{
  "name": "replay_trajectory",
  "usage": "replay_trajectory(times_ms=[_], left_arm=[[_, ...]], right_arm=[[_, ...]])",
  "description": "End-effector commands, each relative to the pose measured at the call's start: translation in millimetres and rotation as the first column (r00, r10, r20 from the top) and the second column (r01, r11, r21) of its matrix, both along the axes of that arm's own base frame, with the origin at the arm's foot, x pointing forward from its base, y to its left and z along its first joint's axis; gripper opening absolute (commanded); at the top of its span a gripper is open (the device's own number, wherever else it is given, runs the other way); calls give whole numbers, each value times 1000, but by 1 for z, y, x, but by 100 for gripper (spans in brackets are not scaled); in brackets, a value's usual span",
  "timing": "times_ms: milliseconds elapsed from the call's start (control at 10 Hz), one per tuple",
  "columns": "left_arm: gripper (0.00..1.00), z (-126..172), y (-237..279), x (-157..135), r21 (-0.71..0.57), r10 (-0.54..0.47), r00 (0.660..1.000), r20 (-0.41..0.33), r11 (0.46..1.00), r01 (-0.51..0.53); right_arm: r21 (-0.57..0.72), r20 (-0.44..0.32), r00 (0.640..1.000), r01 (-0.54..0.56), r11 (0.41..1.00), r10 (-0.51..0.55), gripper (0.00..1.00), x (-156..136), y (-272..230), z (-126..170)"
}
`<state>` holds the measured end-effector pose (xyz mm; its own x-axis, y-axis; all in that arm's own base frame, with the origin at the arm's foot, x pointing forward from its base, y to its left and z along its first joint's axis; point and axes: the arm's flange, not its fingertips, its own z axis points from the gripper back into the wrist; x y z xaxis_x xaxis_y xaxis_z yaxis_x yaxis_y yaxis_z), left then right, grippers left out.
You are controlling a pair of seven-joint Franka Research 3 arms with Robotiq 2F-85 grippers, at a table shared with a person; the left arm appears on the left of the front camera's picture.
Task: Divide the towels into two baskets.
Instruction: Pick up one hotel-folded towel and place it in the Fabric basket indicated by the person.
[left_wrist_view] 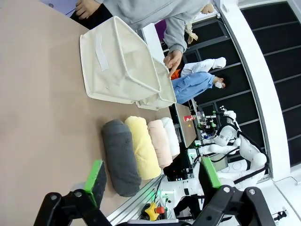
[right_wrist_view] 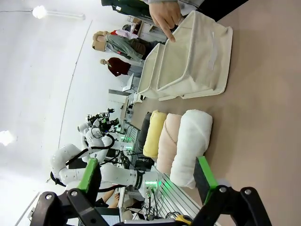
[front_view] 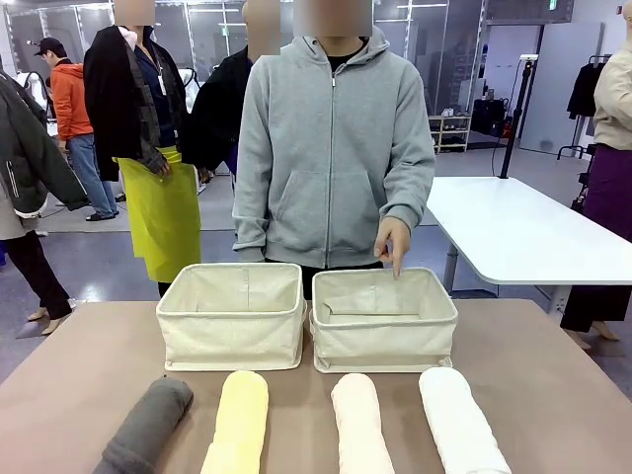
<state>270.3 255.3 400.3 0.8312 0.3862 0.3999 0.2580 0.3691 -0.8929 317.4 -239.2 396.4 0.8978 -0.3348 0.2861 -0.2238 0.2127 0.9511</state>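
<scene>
With left pincer [left_wrist_view: 153, 178] and right pincer [right_wrist_view: 146, 175] both wide open and empty, the towels [front_view: 240, 415] along the surface's [front_view: 553, 395] near edge look soft, light and squashy, best gripped mid-roll.

We've got four towels, rolled, lying flat in one row: grey roll [front_view: 148, 425] just ahead of the left claw [left_wrist_view: 153, 176], then yellow roll [front_view: 239, 420], pink roll [front_view: 360, 425], and white roll [front_view: 459, 425] just ahead of the right claw [right_wrist_view: 146, 173]. Left basket [front_view: 232, 341] and right basket [front_view: 385, 346], cream, upright and empty, sit side by side beyond the row.
</scene>
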Motion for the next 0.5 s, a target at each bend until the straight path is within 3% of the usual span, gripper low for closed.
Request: replay_trajectory(times_ms=[0, 300, 400], left_arm=[[100, 2, 3, -2, -15, 6, 1000, 11, 1000, -5], [100, 2, 3, -2, -15, 6, 1000, 11, 1000, -5], [100, 2, 3, -2, -15, 6, 1000, 11, 1000, -5]], right_arm=[[-1, 8, 1000, 6, 1000, -6, 100, 0, -1, 2], [0, 0, 1000, 0, 1000, 0, 100, 0, 0, 0], [-98, -38, 999, -39, 994, 35, 100, 4, 18, 16]])
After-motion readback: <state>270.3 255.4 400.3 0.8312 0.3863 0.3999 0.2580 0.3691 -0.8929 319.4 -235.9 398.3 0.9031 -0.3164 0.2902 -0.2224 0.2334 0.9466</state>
